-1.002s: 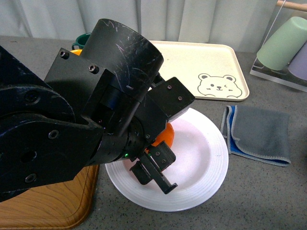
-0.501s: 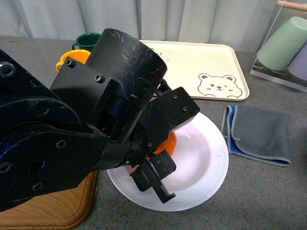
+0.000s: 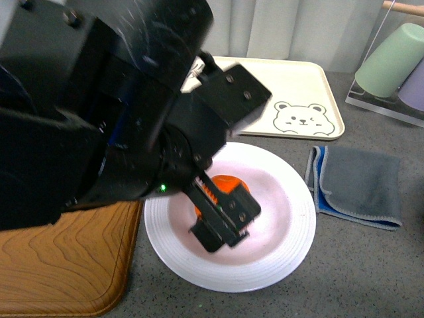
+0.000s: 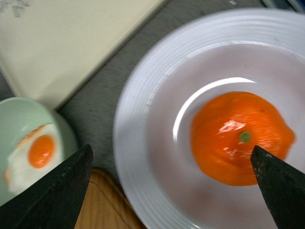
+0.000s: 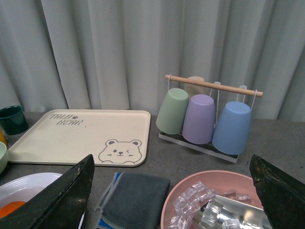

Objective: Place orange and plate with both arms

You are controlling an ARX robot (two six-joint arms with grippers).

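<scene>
Grey tabletop holds the plate with the orange in it; left gripper and right gripper both spread wide.

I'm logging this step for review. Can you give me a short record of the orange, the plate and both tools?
orange: lying in the plate's well, green stem dot visible
plate: white, ridged rim, beside the wooden tray
left tool: open, fingers wide either side of the orange, not clamping it
right tool: open, holding nothing
nearby: pale green bowl holding a fried egg
</scene>
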